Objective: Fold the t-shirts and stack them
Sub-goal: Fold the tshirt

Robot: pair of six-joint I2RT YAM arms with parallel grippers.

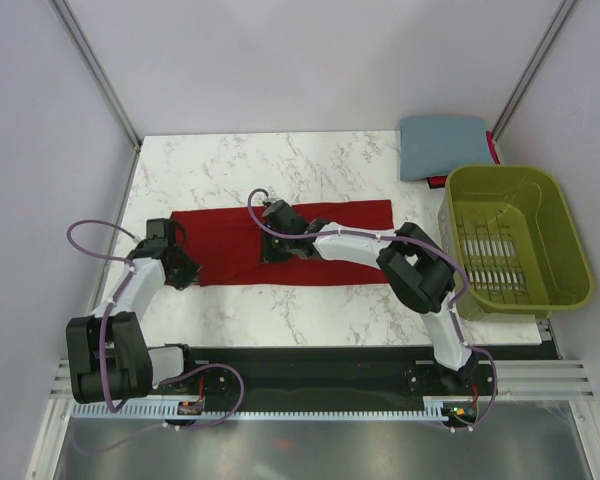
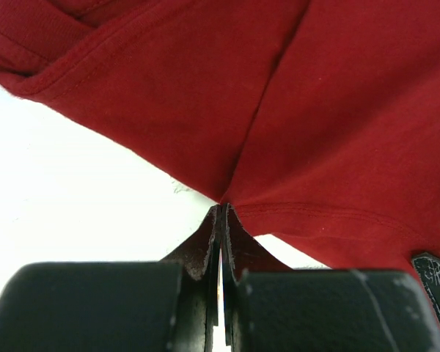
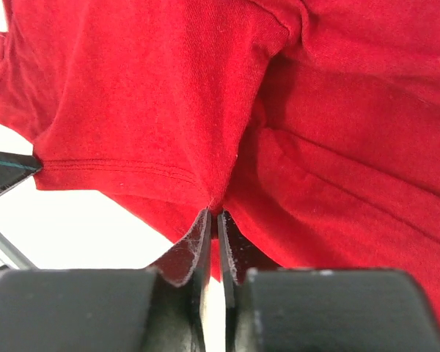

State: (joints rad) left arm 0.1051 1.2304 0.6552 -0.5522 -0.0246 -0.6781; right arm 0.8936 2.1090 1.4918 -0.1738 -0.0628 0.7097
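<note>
Top external view puts the red shirt (image 1: 220, 250) in a long, flat band across the middle of the table (image 1: 280, 160), running left to right and already narrowed lengthwise. The blue shirt (image 1: 442, 145) sits as a neat folded square at the far right corner, just beside the basket (image 1: 570, 260).

Your left gripper (image 1: 185, 270) is at the band's left end on its near edge. The wrist view shows its jaws pressed together on a pinch of hem, the cloth drawn to a point at the tips. Your right gripper (image 1: 268, 247) is over the middle of the band. Its jaws are all but together, with a tuck of red cloth gathered between the tips and only a sliver of light lower down.

My guess is you are about to settle the near edge flat and let go.
- Keep both pinches at the same height so the edge stays straight.
- Lower them at one pace and lay the edge flat on the table before you let go.
- Check that the right hold has every layer. The grip looks thin, and a slipped ply would leave a skewed corner.

The fabric is soft ribless knit with stitched hems and shallow creases, and it will sag and drag.
</note>
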